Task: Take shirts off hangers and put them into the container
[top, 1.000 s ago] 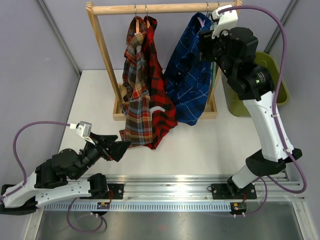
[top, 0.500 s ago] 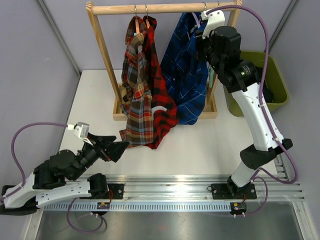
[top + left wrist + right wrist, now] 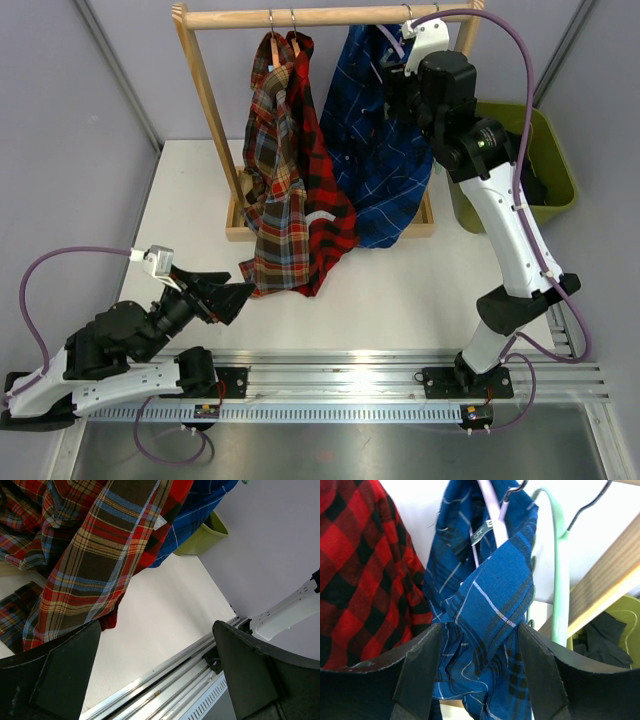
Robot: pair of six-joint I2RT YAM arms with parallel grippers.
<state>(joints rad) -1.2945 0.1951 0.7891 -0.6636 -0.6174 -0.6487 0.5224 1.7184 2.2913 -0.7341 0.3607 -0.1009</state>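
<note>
The blue checked shirt (image 3: 485, 600) hangs on the lilac hanger (image 3: 489, 510) from the wooden rail (image 3: 330, 16); its bunched cloth fills the gap between the parted jaws of the right gripper (image 3: 480, 630), though I cannot tell whether they pinch it; the olive container (image 3: 556, 175) sits just right of the rack, a black shirt (image 3: 602, 635) inside; the left gripper (image 3: 156, 630) gapes wide and empty near the brown plaid shirt (image 3: 275, 200).
</note>
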